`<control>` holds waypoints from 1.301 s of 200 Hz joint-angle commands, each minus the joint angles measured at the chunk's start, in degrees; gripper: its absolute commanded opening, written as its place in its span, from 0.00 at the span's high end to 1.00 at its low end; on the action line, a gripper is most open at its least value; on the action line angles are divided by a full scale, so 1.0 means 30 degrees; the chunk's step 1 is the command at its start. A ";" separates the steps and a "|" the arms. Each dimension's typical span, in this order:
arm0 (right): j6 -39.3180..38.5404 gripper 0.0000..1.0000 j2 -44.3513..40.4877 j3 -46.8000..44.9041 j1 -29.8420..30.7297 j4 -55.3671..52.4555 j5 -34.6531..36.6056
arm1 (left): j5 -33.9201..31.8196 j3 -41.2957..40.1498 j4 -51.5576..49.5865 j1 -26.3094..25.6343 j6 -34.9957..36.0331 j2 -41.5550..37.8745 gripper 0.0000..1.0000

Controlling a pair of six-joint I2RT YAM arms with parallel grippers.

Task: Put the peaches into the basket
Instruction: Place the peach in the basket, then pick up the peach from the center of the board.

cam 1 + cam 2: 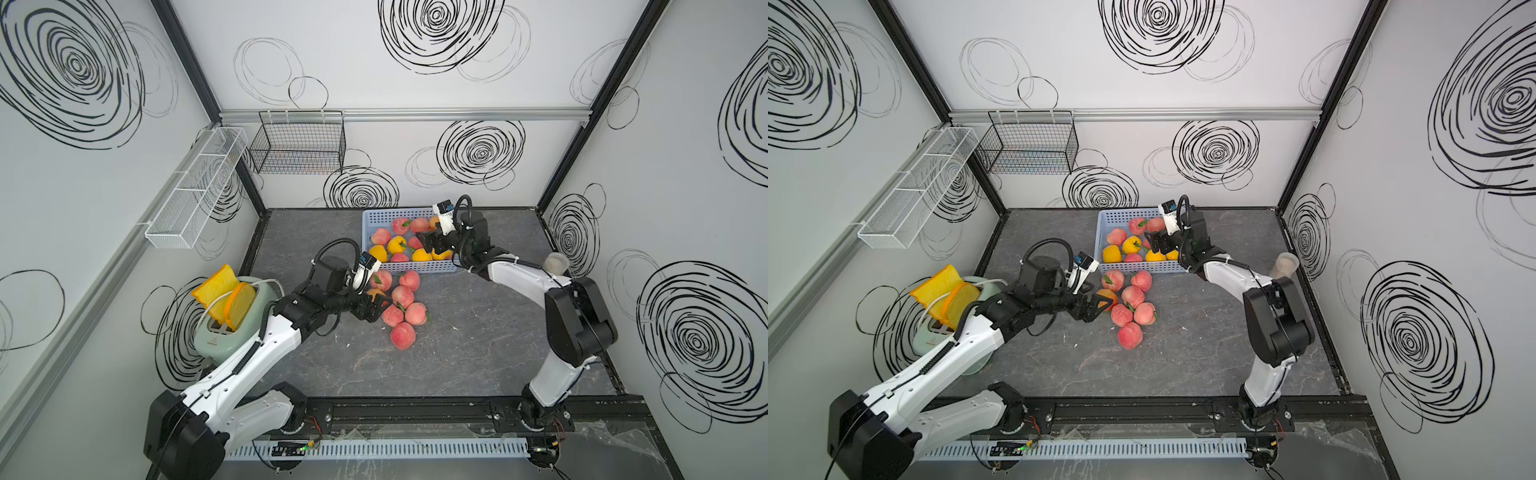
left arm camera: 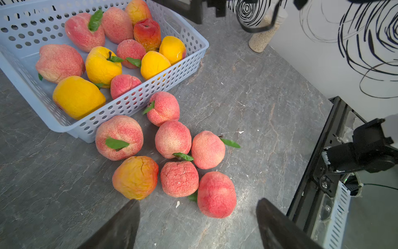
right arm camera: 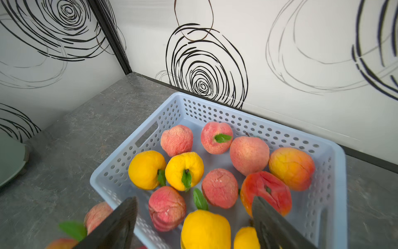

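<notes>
The light blue perforated basket (image 1: 373, 216) (image 1: 1109, 217) (image 2: 150, 94) (image 3: 215, 112) stands at the back middle of the table and holds several pink and yellow peaches (image 1: 397, 245) (image 3: 219, 187). Several more peaches (image 1: 403, 296) (image 1: 1133, 296) (image 2: 172, 139) lie in a cluster on the table just in front of it. My left gripper (image 1: 374, 311) (image 1: 1096, 308) (image 2: 198, 201) is open and empty, low at the cluster's left edge, one fingertip next to an orange-yellow peach (image 2: 135, 176). My right gripper (image 1: 430, 245) (image 1: 1156, 245) (image 3: 193, 198) hangs open and empty over the basket's right part.
A green toaster (image 1: 224, 332) with toy bread slices stands at the left, under my left arm. A clear cup of grain (image 1: 556, 264) (image 2: 261, 38) sits by the right wall. A black wire basket (image 1: 299, 145) and a white mesh rack (image 1: 195, 191) hang on the walls.
</notes>
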 commanded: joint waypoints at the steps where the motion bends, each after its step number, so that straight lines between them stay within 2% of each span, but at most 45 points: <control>1: 0.0417 0.14 -0.2464 -0.2752 0.0073 0.1275 -0.0301 | -0.0466 0.0023 0.0668 0.0152 -0.0290 0.0182 0.11; 53: 0.1827 0.15 -0.8317 -0.9536 0.0181 0.2236 0.0354 | -0.2309 -0.0225 0.1340 0.0114 -0.1850 0.1131 0.12; 81: 0.3268 0.16 -1.0770 -1.2852 0.0420 0.3600 -0.0761 | -0.3392 -0.0642 0.2286 0.0064 -0.3497 0.1881 0.12; 117: 0.3369 0.16 -1.3603 -1.5590 0.2059 0.3353 -0.1215 | -0.3722 -0.1542 0.3904 0.0071 -0.5486 0.2890 0.12; 140: 0.3049 0.15 -1.5260 -1.7052 0.3406 0.3504 -0.1007 | -0.4876 -0.1756 0.4273 0.0064 -0.6088 0.4061 0.15; 169: 0.2082 0.16 -1.6520 -1.7341 0.4595 0.3906 -0.1017 | -0.5240 -0.1851 0.4980 0.0049 -0.6533 0.5563 0.18; 193: 0.1696 0.18 -1.6653 -1.7560 0.5221 0.4421 -0.1422 | -0.5509 -0.1797 0.5545 0.0035 -0.6906 0.6657 0.16; 260: 0.1683 0.19 -1.6322 -1.7665 0.5275 0.4855 -0.1549 | -0.6072 -0.1557 0.6722 0.0064 -0.7011 0.8903 0.15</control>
